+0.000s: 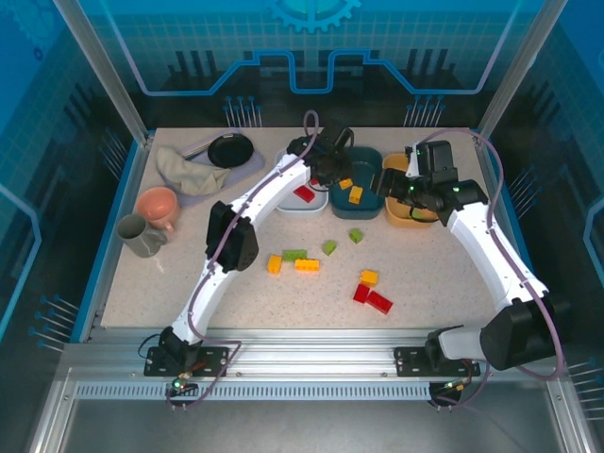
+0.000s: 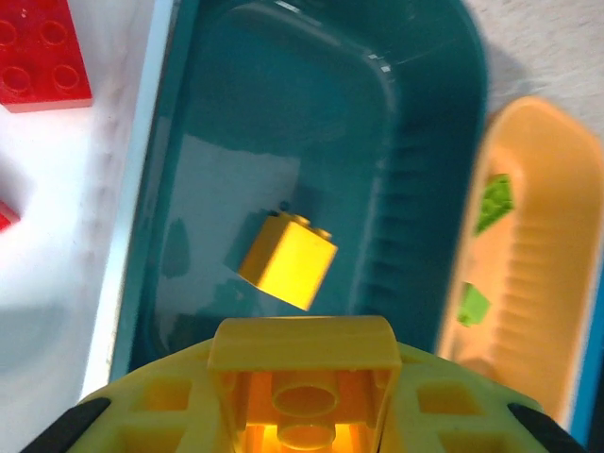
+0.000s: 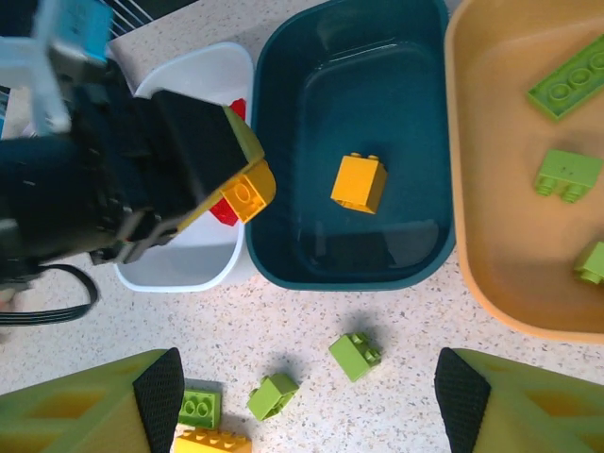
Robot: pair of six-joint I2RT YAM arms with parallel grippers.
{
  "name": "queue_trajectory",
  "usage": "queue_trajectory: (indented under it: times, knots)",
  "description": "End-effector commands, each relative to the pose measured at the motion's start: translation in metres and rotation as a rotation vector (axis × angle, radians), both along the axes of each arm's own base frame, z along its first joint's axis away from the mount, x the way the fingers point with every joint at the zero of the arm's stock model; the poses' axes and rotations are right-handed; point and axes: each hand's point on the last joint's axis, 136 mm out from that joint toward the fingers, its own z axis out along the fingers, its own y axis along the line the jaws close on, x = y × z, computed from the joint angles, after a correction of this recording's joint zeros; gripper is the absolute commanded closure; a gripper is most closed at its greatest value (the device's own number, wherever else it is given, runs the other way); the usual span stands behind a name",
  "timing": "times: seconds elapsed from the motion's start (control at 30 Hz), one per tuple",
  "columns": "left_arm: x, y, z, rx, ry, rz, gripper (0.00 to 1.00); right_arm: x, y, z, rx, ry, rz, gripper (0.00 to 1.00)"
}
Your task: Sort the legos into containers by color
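My left end effector [image 3: 233, 177] is clenched on a yellow brick [image 2: 300, 354], poised over the dark teal tray [image 2: 415, 142], where a second yellow piece [image 2: 287, 260] lies; this looks like the drop step; next I should lower and let go; my right end effector [image 3: 307, 396] hangs open above the surface [image 3: 311, 302].

You count: tray [image 3: 351, 279] ×3 | red brick [image 1: 379, 302] ×4 | yellow brick [image 1: 307, 265] ×5 | green brick [image 1: 294, 255] ×6 | bowl [image 1: 156, 205] ×1 | mug [image 1: 140, 236] ×1 | cloth [image 1: 184, 170] ×1 | black dish [image 1: 229, 149] ×1
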Motion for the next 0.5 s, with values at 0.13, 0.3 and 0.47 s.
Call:
queue_trajectory:
  times: [0.13, 0.3, 0.47]
  knots:
    - [0.024, -0.013, -0.014, 0.072, -0.127, -0.099, 0.76, -0.015, -0.015, -0.001, 0.011, 0.023, -0.021, 0.27]
    - [0.018, -0.013, -0.041, 0.120, -0.083, -0.111, 0.71, -0.021, -0.016, -0.010, 0.015, 0.044, -0.024, 0.26]
    - [0.014, -0.017, -0.044, 0.122, -0.074, -0.120, 0.51, -0.021, -0.015, -0.013, 0.019, 0.056, -0.020, 0.26]
